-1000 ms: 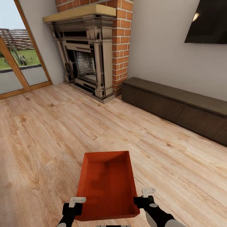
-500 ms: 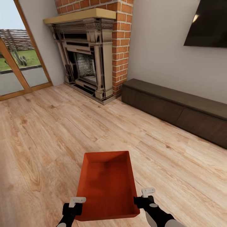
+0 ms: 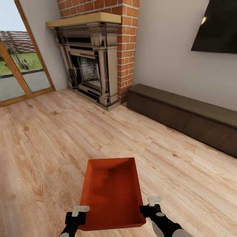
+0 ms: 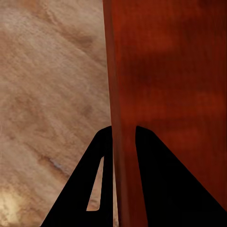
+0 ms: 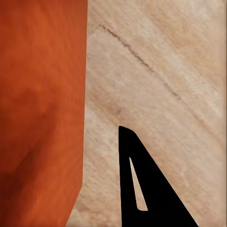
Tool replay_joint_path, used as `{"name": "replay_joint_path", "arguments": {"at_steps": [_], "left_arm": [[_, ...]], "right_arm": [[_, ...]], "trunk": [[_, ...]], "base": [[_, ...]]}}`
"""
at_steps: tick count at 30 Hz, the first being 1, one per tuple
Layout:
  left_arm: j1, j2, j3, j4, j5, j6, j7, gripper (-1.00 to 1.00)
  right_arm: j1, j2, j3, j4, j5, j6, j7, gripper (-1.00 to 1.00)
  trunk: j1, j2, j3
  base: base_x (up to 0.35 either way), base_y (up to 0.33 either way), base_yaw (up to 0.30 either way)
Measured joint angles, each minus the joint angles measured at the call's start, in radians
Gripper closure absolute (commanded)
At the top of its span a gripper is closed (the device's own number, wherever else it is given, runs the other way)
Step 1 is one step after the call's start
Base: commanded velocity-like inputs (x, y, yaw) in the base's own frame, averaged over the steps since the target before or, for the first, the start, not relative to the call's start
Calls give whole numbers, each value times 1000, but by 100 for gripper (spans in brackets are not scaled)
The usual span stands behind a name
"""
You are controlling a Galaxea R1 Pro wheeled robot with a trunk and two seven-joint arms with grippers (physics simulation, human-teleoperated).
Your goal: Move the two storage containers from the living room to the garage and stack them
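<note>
The left gripper is closed on the left wall of the tub, near its close end; in the left wrist view its two dark fingers stand on both sides of the thin red wall. The right gripper is at the right wall of the tub. In the right wrist view one finger shows outside the wall, so I cannot tell if it is closed on it.

The tub is held low in front of the robot, above the wood floor, opening up. Its long axis points away from the robot, toward the far wall.

This is the living room. Ahead stand the brick chimney with the fireplace, a low dark cabinet along the wall at the right, and a black TV above it. A glass door is at the left. The floor between the tub and these things is open.
</note>
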Motion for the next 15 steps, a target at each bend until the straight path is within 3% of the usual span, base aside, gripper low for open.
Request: {"name": "replay_joint_path", "arguments": {"at_steps": [6,15], "left_arm": [[0,0,-1,1,3,-2,0,100],[0,0,-1,0,3,-2,0,100]], "right_arm": [[0,0,0,0,0,0,0,100],[0,0,0,0,0,0,0,100]], "trunk": [[0,0,0],[-35,63,28]], "base": [[0,0,0],[0,0,0]]}}
